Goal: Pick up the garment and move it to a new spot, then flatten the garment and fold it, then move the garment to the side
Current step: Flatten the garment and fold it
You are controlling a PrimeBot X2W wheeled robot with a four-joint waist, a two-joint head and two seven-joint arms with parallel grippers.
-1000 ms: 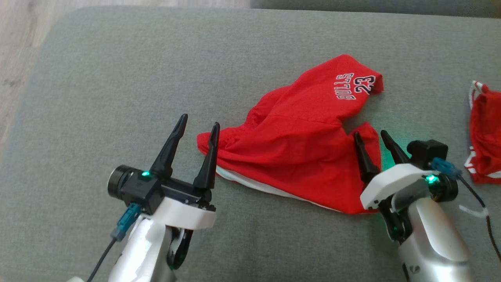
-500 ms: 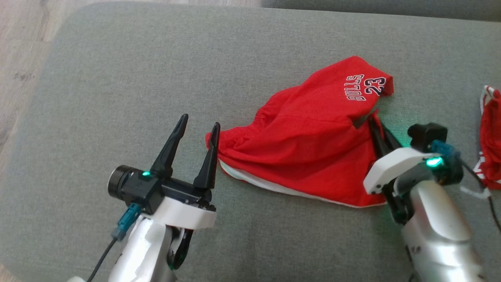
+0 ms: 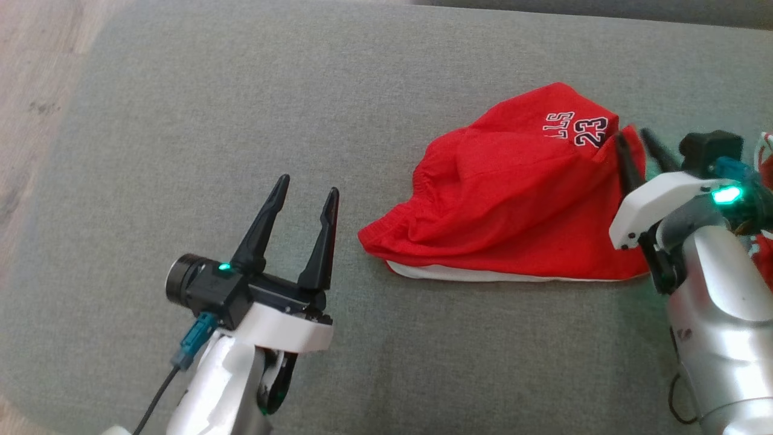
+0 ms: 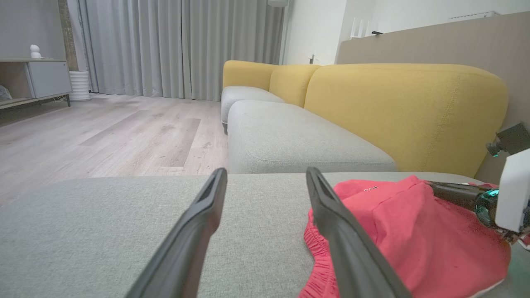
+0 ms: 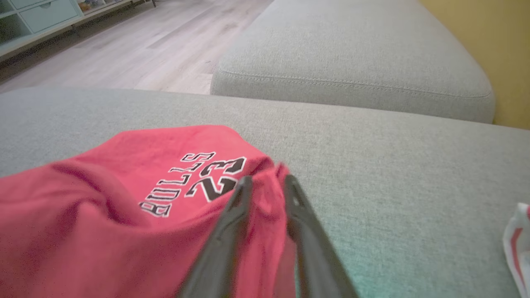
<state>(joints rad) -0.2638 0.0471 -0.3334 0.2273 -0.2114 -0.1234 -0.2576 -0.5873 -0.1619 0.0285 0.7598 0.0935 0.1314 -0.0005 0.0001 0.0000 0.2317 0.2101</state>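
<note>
**GARMENT STATUS: RED CLOTH ON RIGHT HALF OF CUSHION, ONE EDGE GRIPPED**

1. Left gripper (image 3: 308, 184): sits over the near left part of the grey cushion (image 3: 181, 121). Its fingers are spread wide and hold nothing. It is just clear of the cloth.

2. Red garment (image 3: 507, 205): lies crumpled on the right half of the cushion.
   - A gathered elastic edge (image 4: 319, 244) faces the cushion's left side.
   - A white strip (image 3: 483, 275) shows along the edge nearest the cushion's front.
   - The folds hide the garment's full outline, so its shape cannot be made out.

3. Lettering (image 5: 194, 182): black characters with white outlines on the part of the garment towards the cushion's back.
   - Right wrist view: reads "BULLS" with "23" beside it.
   - Head view: only "23" and the last letters of the word show. A fold swallows the rest.

4. Right gripper (image 5: 268, 179): at the garment's edge towards the cushion's right side, with its fingers drawn narrow. A raised ridge of red fabric is pinched between them. The fingers themselves hide how deep the fabric runs.

5. Second cloth (image 5: 517, 236): red with white trim, on the far right of the cushion. The frame edge cuts it off, so its type cannot be determined
</note>
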